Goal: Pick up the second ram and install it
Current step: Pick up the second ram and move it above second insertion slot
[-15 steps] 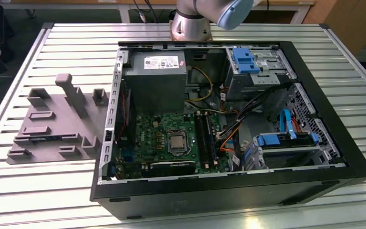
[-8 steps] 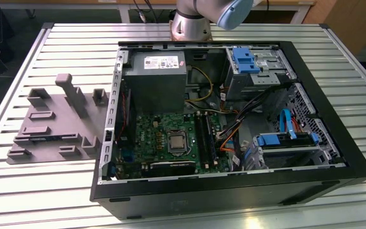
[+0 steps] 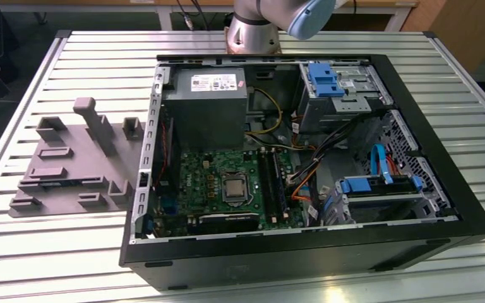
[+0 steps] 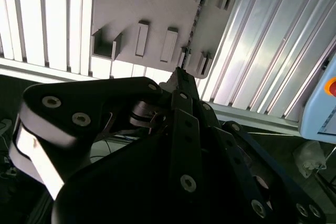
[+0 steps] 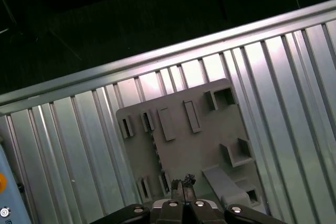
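The second ram (image 3: 61, 184) stands on edge in a slot of the grey fixture plate (image 3: 74, 158), on the table at the exterior view's left of the open computer case (image 3: 310, 240). In both wrist views it is a thin dark strip (image 4: 197, 14) (image 5: 155, 153) between small holders on the plate (image 4: 157, 3) (image 5: 199, 145). My gripper (image 5: 182, 183) (image 4: 177, 73) hangs well above the plate, fingertips together and holding nothing. The motherboard (image 3: 225, 183) with its long black slots (image 3: 273, 183) lies inside the case.
The case holds a grey power supply (image 3: 204, 107), blue drive brackets (image 3: 323, 79) (image 3: 377, 186) and loose cables (image 3: 302, 177). The arm's base (image 3: 255, 28) stands behind the case. Blocks and a tall post (image 3: 99, 126) rise from the fixture plate. The ribbed metal table (image 3: 57, 252) ends near the plate.
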Tool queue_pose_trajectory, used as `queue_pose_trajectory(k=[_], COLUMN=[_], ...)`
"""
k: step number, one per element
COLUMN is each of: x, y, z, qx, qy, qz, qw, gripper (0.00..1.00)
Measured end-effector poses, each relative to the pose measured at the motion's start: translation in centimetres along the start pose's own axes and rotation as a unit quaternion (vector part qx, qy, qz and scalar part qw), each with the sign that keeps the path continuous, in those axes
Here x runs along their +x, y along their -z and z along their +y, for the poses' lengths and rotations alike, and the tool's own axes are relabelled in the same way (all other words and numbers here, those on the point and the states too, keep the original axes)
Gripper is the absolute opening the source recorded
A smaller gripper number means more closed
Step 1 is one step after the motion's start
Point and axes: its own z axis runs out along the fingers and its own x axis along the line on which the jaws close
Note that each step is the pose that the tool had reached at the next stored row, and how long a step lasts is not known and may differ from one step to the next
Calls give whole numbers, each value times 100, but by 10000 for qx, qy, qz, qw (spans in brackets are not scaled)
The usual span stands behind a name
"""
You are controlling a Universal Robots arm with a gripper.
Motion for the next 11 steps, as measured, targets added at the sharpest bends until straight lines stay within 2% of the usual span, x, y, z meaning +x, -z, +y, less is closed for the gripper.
queue_pose_trajectory(k=[11], x=[1], y=[0], z=[3], qx=[-2], qy=[76], qz=[2], qw=[10000], gripper=[11])
